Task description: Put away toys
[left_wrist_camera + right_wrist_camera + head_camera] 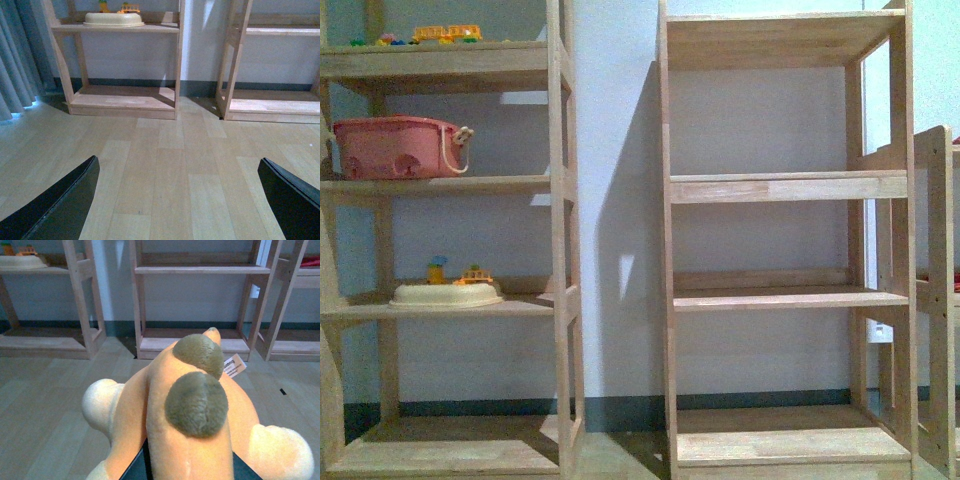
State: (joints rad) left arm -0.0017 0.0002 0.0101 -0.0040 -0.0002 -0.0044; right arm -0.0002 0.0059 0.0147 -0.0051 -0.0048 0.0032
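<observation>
A pale wall (615,120) with a dark baseboard runs behind two tall wooden shelf units. In the front view we face them squarely. The left shelf unit (560,200) carries a pink plastic bin on one shelf and a pale yellow plastic toy (445,294) on the shelf below. The right shelf unit (785,188) shows nothing on the shelves we can see, so we judge it the likely home for the toy. Neither arm appears here.

In the left wrist view, a light wood floor (165,170) stretches towards the feet of both units, with a grey curtain (15,65) at one side. The left hand (178,161) has its two black fingers spread wide apart with only floor between them. It holds nothing and looks idle.

In the right wrist view, the plush animal (185,450) fills the foreground: an orange-yellow body, two round brownish patches, cream stubby limbs and a paper tag (235,365). It sits raised above the floor, pressed close to the camera. Only dark slivers of the right hand (144,469) show beneath it. We judge that hand to be clamped on the plush, carrying it clear of the floor while pointing at the right-hand unit's shelves, well short of them.
</observation>
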